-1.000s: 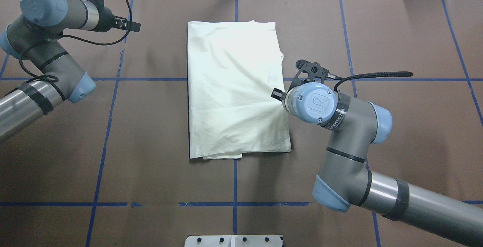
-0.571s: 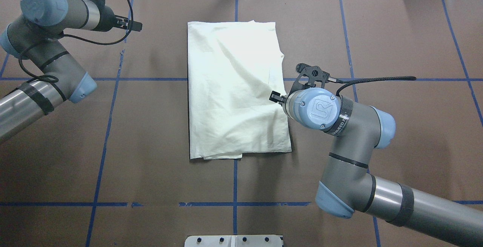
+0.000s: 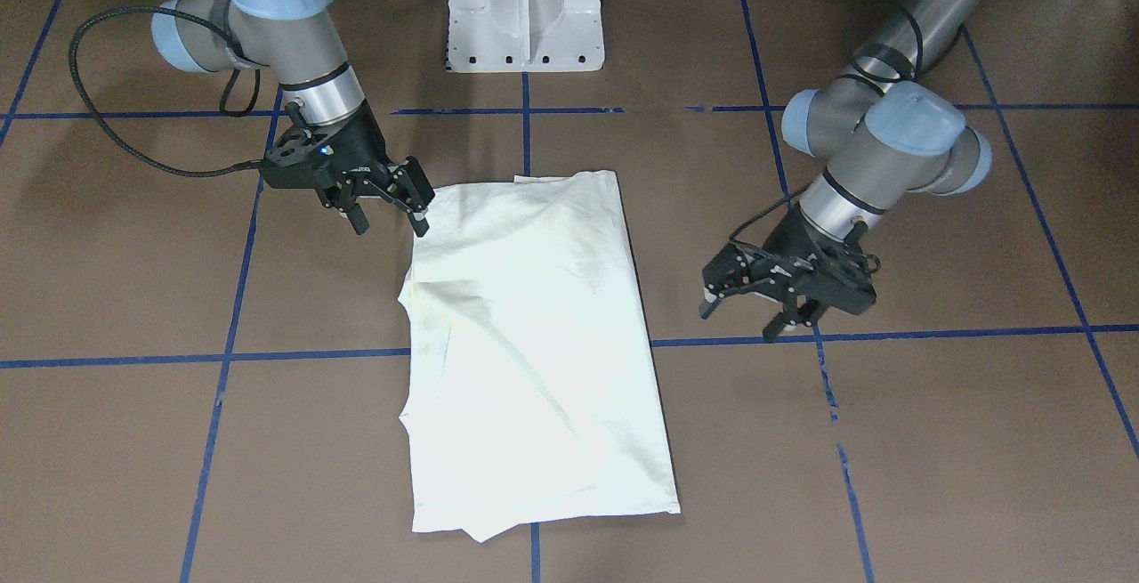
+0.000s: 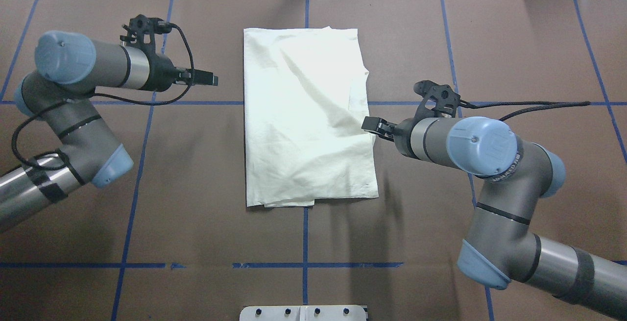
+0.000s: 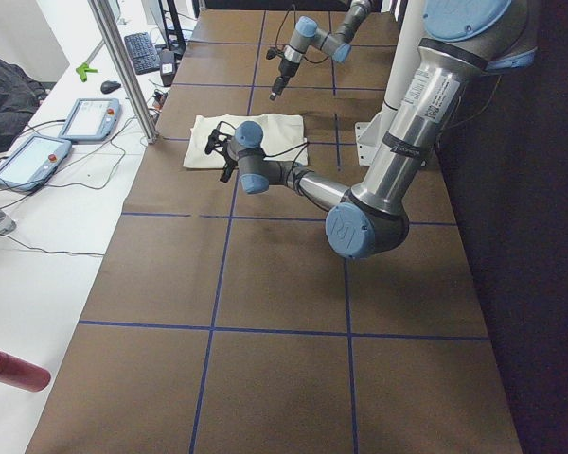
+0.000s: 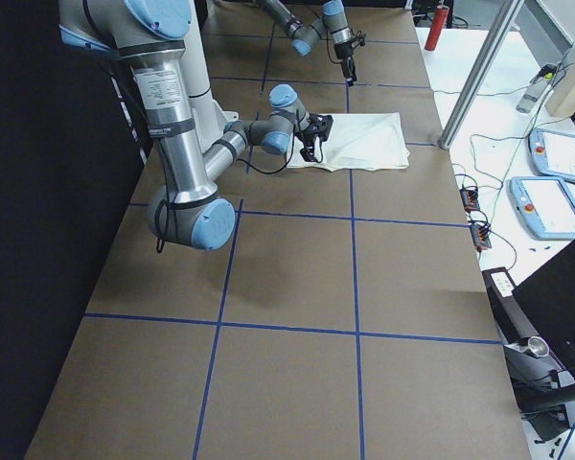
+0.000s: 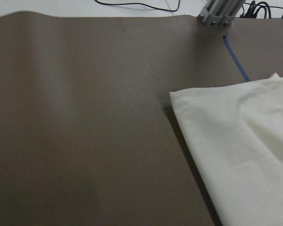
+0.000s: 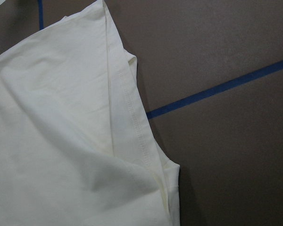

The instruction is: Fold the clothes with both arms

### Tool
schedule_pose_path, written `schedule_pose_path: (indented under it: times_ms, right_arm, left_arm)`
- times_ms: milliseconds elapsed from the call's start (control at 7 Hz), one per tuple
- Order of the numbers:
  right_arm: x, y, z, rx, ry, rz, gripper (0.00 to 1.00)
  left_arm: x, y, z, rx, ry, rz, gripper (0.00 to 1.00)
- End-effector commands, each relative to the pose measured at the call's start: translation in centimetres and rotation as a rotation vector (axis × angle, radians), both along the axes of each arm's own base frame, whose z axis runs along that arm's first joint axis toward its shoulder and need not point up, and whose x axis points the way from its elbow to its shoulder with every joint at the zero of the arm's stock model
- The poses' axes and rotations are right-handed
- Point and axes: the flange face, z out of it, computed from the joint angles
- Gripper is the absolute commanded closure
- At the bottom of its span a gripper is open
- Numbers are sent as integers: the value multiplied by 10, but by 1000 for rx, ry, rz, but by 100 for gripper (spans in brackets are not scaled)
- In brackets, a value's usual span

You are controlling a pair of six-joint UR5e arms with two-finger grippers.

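The cream-white cotton shirt lay folded into a rectangle at the middle of the brown paper-covered bench. Our right black claw stood spread wide at its right edge, clasping nothing. Our left black claw hung spread and empty, off to the shirt's left.

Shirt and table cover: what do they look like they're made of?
Shirt: soft matte cream knit, probably cotton; it creases softly and shows a double-stitched hem. Table cover: matte brown paper, it seems; its far edge lies wavy, blue tape lines stuck on.
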Motion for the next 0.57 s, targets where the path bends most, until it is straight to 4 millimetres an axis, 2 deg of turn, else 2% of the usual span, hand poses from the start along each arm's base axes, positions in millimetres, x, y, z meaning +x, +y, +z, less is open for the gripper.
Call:
schedule_pose_path:
  times_ms: [0, 143, 286, 429]
  right_arm:
    - [29, 16, 12, -46, -47, 31, 0]
    - [29, 16, 12, -47, -46, 33, 0]
    - [28, 16, 13, -48, -44, 33, 0]
    - [27, 16, 13, -49, -43, 31, 0]
  left_arm:
    - [39, 111, -34, -230, 180, -5, 25]
    - [62, 145, -32, -338, 216, -20, 40]
    - [85, 174, -25, -372, 214, -40, 40]
    - [96, 186, -21, -383, 207, -32, 39]
